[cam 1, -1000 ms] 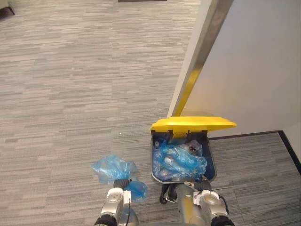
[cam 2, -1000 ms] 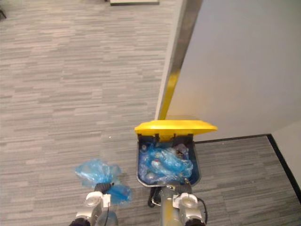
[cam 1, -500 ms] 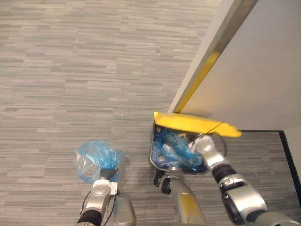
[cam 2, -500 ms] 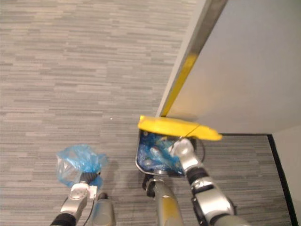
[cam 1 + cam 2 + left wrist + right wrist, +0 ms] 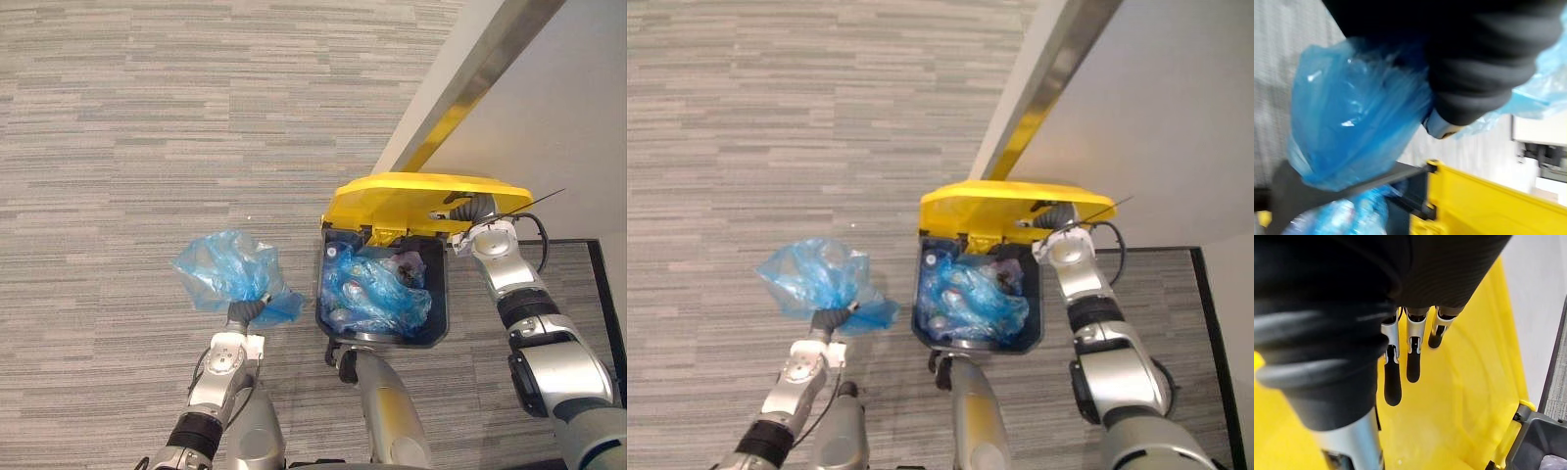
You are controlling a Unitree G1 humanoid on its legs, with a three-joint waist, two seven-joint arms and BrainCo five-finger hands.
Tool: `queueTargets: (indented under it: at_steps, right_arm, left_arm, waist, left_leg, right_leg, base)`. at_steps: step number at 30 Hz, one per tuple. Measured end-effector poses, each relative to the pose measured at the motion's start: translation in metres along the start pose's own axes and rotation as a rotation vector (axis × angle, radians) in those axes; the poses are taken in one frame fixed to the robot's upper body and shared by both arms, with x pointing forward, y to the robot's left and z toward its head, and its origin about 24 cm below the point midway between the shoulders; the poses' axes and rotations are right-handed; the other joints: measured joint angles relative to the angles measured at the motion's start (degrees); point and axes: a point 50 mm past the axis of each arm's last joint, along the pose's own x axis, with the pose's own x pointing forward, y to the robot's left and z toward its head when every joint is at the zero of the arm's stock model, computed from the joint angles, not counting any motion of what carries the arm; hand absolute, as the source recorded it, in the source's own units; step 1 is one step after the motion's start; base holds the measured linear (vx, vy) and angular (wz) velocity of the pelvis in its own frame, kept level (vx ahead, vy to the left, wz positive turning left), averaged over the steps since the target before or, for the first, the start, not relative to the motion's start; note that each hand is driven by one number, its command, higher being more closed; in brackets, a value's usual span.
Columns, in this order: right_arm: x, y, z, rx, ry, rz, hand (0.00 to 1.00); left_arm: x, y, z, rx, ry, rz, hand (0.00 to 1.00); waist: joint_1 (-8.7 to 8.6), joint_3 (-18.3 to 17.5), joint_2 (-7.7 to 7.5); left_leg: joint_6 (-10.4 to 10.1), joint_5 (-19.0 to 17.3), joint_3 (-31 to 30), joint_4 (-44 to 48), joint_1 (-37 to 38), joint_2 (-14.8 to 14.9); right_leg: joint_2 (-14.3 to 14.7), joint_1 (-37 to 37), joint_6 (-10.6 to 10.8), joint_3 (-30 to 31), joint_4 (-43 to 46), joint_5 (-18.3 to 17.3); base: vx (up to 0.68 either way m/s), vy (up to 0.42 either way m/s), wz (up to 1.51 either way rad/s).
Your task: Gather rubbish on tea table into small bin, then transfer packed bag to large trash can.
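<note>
Left eye view: a crumpled blue plastic rubbish bag (image 5: 227,274) is held just left of the dark grey trash can (image 5: 382,340), its gathered neck pointing toward the robot, gripped in the curled left hand (image 5: 245,311); the right hand (image 5: 468,209) touches the raised yellow lid (image 5: 402,201); right wrist view: its fingers (image 5: 1392,384) lie straight against the lid.

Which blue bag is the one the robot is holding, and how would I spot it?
Find the dark trash can with the yellow lid by the white wall. To the robot's left of it, the left hand grips a puffy blue bag by its neck. Unlike the blue bags inside the can, it is outside, above the carpet.
</note>
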Motion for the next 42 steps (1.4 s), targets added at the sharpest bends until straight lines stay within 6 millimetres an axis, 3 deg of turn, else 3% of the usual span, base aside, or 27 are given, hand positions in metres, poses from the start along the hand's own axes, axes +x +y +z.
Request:
queueTargets:
  at_steps: [5, 9, 14, 21, 25, 28, 32, 38, 39, 42]
  right_arm:
    - [0.002, -0.005, 0.003, 0.015, -0.002, -0.008, 0.00]
    - [0.008, -0.014, 0.019, 0.017, -0.034, -0.024, 0.00]
    - [0.009, -0.008, 0.027, -0.004, -0.049, -0.002, 0.00]
    - [0.013, 0.002, 0.048, -0.032, -0.102, 0.030, 0.00]
    - [0.016, 0.000, 0.074, -0.047, -0.169, 0.027, 0.00]
    - [0.013, -0.004, 0.104, -0.059, -0.285, 0.020, 0.00]
    - [0.008, -0.005, 0.138, -0.089, -0.408, 0.027, 0.00]
    - [0.000, 0.004, 0.167, -0.048, -0.509, 0.049, 0.00]
    - [-0.005, 0.012, 0.176, -0.014, -0.543, 0.072, 0.00]
    - [-0.016, 0.029, 0.192, 0.037, -0.610, 0.113, 0.00]
  left_arm:
    - [-0.002, -0.016, 0.023, -0.056, -0.108, -0.087, 1.00]
    - [0.000, -0.049, 0.054, -0.063, -0.228, -0.230, 1.00]
    - [0.008, -0.092, 0.095, -0.044, -0.365, -0.387, 1.00]
    - [0.014, -0.117, 0.131, 0.001, -0.492, -0.440, 1.00]
    - [0.030, -0.123, 0.144, 0.076, -0.510, -0.430, 1.00]
    - [0.047, -0.123, 0.145, 0.170, -0.475, -0.409, 1.00]
    - [0.062, -0.123, 0.137, 0.270, -0.396, -0.389, 1.00]
    - [0.079, -0.140, 0.142, 0.390, -0.339, -0.383, 1.00]
    - [0.081, -0.143, 0.141, 0.401, -0.329, -0.372, 0.00]
    - [0.081, -0.148, 0.138, 0.399, -0.300, -0.366, 0.00]
  waist:
    - [-0.05, 0.32, 0.56]
    - [-0.47, 1.10, 2.07]
    - [-1.59, 1.15, 2.16]
    - [-2.38, 1.21, 2.12]
    - [-3.08, 3.07, 1.96]
    - [-4.02, 4.75, 1.39]
    - [-4.95, 7.18, 0.68]
    - [-5.29, 7.89, -0.03]
    - [-5.35, 7.99, -0.22]
    - [-5.26, 8.08, -0.39]
  left_leg:
    - [0.38, -0.85, -0.25, 1.09, -0.18, -0.44]
    - [-0.55, -0.29, -0.30, 1.09, -0.16, -0.42]
    - [-0.54, -0.05, 0.11, 1.16, -0.08, -0.75]
    - [-0.37, 0.03, 2.06, 1.39, -0.01, -1.01]
    - [0.12, -0.30, 3.06, 2.50, -0.47, -0.97]
    - [0.41, -0.46, 3.69, 3.07, -3.00, -0.94]
    - [0.00, -0.25, 5.04, 3.39, -4.52, -0.20]
    - [-0.92, -0.73, 5.41, 5.38, -9.97, 0.76]
    - [-1.11, -0.86, 5.57, 5.79, -11.03, 1.06]
    - [-1.74, -1.52, 6.28, 7.52, -13.13, 2.04]
  right_leg:
    - [-0.25, 0.24, -0.14, 0.21, -0.02, 0.13]
    - [-0.24, 0.22, -0.30, 0.08, 0.00, 0.24]
    - [-0.48, 0.20, -0.79, 0.42, -0.02, 0.57]
    - [0.15, 0.02, -1.60, 1.96, -1.72, 1.99]
    - [0.68, 0.03, -0.97, 2.84, -3.14, 2.75]
    - [1.13, -2.04, 0.41, 3.57, -4.48, 4.00]
    - [2.05, -3.95, -0.46, 3.98, -5.15, 4.99]
    - [2.63, -8.96, -1.71, 3.97, -4.89, 5.86]
    - [2.71, -9.97, -1.70, 3.98, -4.85, 5.85]
    - [3.34, -11.58, -1.99, 3.94, -4.71, 6.04]
  base:
    - [-0.02, 0.015, -0.01]
    - [0.00, 0.000, 0.00]
    - [0.00, 0.005, -0.01]
    - [0.01, 0.016, -0.12]
    - [-0.02, 0.013, -0.15]
    - [-0.05, -0.002, -0.14]
    - [0.02, -0.026, -0.17]
    - [0.03, -0.021, -0.06]
    - [0.03, -0.018, -0.06]
    - [0.03, -0.007, -0.09]
